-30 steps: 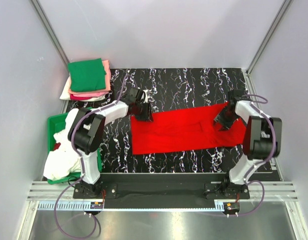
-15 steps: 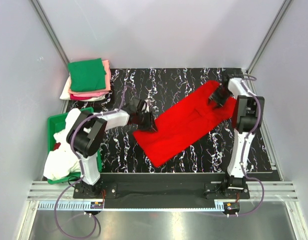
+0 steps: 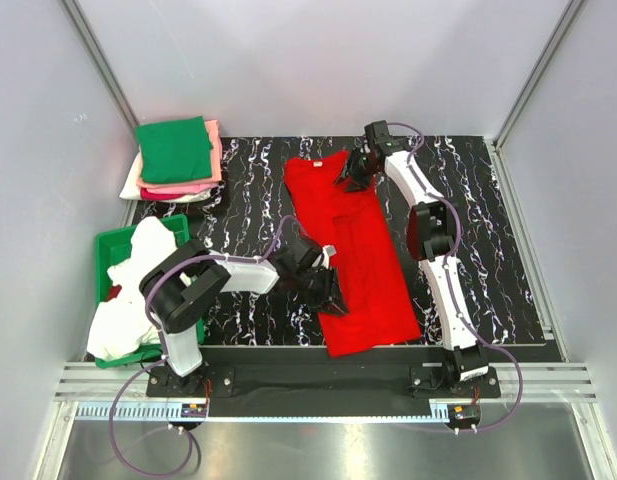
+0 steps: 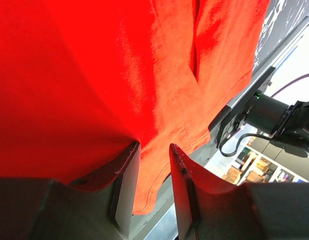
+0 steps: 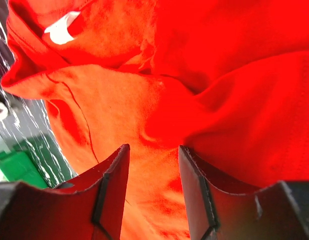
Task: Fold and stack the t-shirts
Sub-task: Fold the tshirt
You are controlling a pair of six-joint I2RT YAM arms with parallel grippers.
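The bright red t-shirt (image 3: 353, 250) lies flat on the black marbled table, running lengthwise from the far middle to the near edge. My left gripper (image 3: 326, 288) rests on its near left edge, jaws a little apart, with red cloth (image 4: 144, 65) under the tips (image 4: 151, 147). My right gripper (image 3: 350, 172) is at the shirt's far end by the collar, jaws apart over bunched red cloth (image 5: 153, 149). A white neck label (image 5: 61, 30) shows there. A folded stack of tees (image 3: 176, 155), green on top of pink and white, sits at the far left.
A green plastic bin (image 3: 110, 250) stands at the left edge with white cloth (image 3: 133, 290) heaped in it and hanging over its near side. Grey walls enclose the table on three sides. The metal frame rail (image 3: 318, 385) runs along the near edge.
The red shirt has swung from lying left to right to lying far to near. My right gripper moved far and left with one end. My left gripper moved near and right with the other.
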